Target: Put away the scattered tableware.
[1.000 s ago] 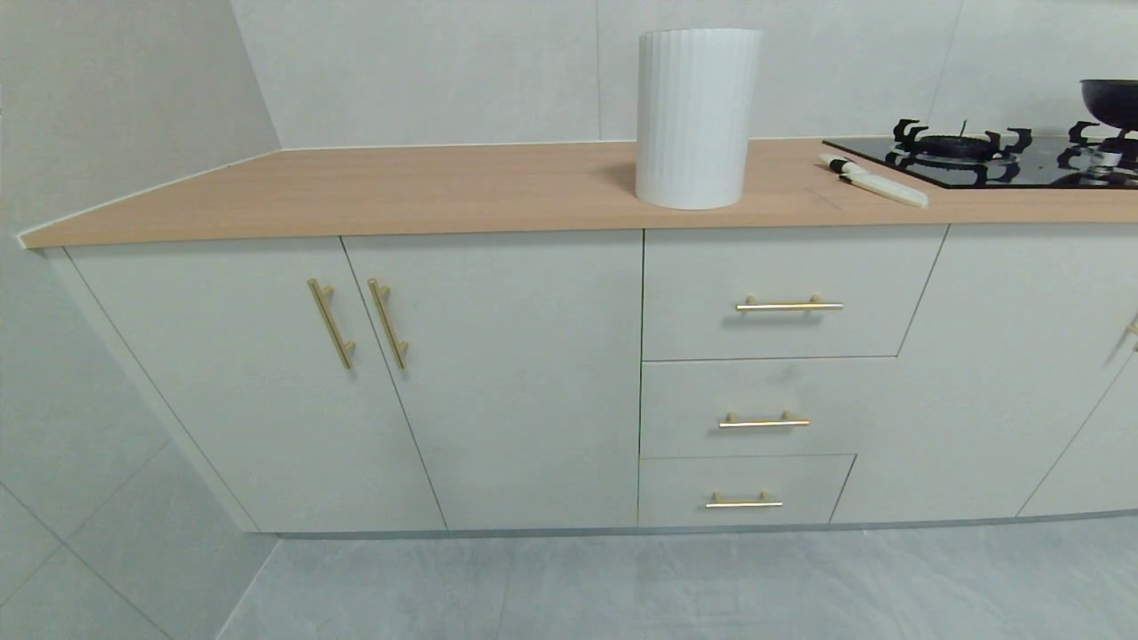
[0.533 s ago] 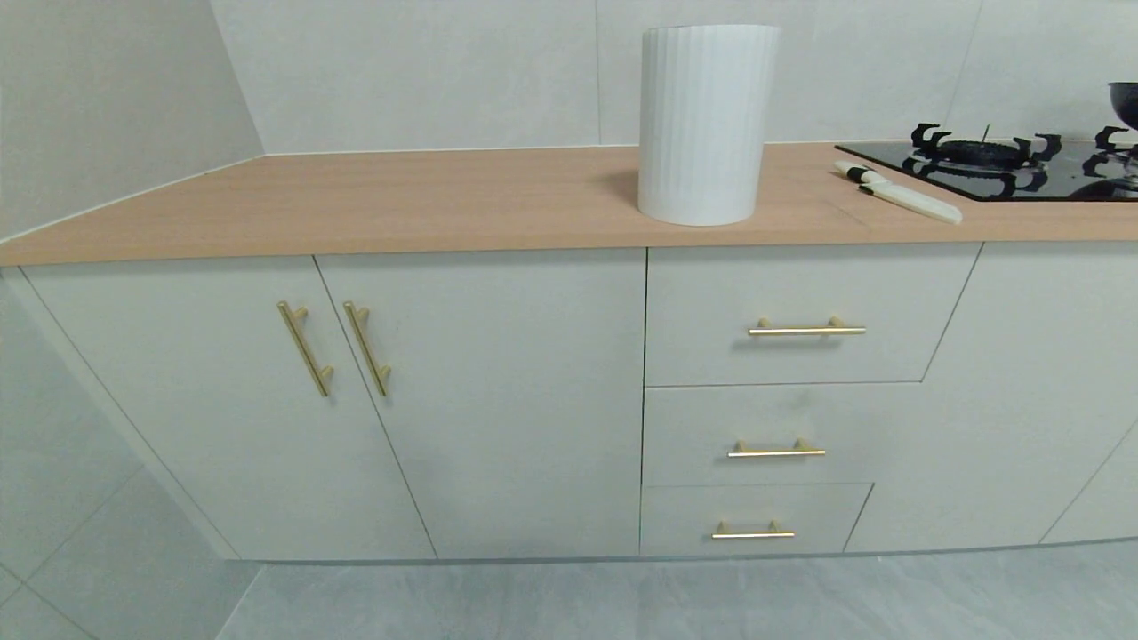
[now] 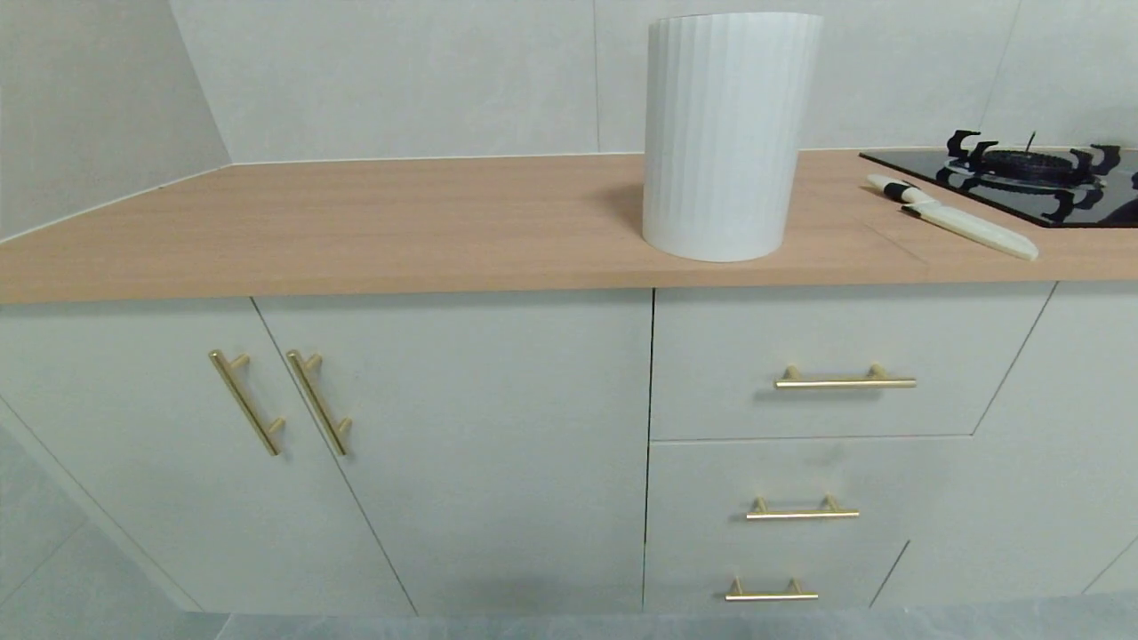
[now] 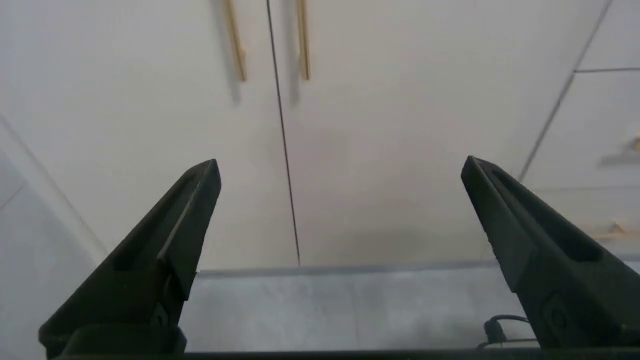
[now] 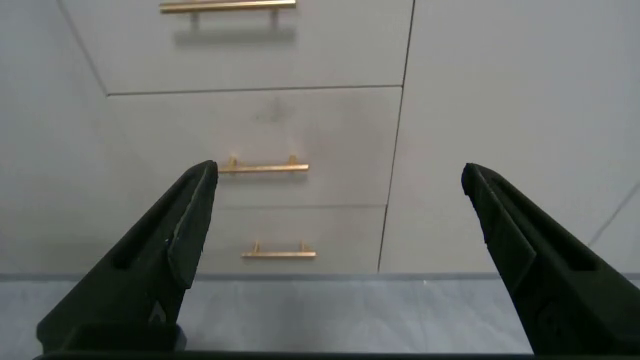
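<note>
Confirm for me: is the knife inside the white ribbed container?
No, the knife lies flat on the countertop, apart from the white ribbed container, beside the stove.

Countertop [image 3: 356,222], 3 drawers [image 3: 782,476], 2 cabinet doors [image 3: 444,427], likely gas hob [image 3: 1022,191]

Matt ribbed white container [image 3: 720,133], wood-grain counter [image 3: 356,222]

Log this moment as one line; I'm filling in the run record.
knife on counter by stove | white canister upright on counter | left gripper open, facing cabinet doors | right gripper open, facing drawers
</note>
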You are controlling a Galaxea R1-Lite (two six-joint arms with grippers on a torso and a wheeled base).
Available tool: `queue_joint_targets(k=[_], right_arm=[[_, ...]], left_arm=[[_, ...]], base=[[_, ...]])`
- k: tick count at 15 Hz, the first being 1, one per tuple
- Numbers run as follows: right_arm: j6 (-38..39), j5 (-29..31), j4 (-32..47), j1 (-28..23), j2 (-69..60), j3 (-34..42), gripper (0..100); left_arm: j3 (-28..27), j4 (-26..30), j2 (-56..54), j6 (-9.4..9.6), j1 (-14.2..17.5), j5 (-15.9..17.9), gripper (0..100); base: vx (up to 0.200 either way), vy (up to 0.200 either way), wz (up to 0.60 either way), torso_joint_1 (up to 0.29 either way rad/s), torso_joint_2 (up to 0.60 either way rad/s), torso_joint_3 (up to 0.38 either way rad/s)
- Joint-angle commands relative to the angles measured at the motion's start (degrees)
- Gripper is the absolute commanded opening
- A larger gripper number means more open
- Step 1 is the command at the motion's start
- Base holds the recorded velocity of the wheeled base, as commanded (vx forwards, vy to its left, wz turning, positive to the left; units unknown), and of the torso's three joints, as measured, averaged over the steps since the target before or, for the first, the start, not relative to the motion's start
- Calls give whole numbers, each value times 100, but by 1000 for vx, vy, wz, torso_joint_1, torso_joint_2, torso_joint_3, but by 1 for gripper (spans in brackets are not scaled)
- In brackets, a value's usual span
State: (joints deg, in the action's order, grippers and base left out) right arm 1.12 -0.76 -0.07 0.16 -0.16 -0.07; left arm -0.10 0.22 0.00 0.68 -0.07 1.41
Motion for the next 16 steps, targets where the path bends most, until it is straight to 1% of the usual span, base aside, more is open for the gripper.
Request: queue_joint_targets(k=[1,10,16], right_arm=[[2,-4,-1,2,16,7,100],[2,-4,-1,2,16,7,100],[2,-4,-1,2,16,-1,100]], left_arm=[[1,4,0,2,-1,-1,100],[1,4,0,-7,-1,-1,100],[1,4,0,-7,-1,-10,100]], base=[[200,0,0,7,7,2],[200,0,0,3,4,0],[0,0,0,0,0,0]])
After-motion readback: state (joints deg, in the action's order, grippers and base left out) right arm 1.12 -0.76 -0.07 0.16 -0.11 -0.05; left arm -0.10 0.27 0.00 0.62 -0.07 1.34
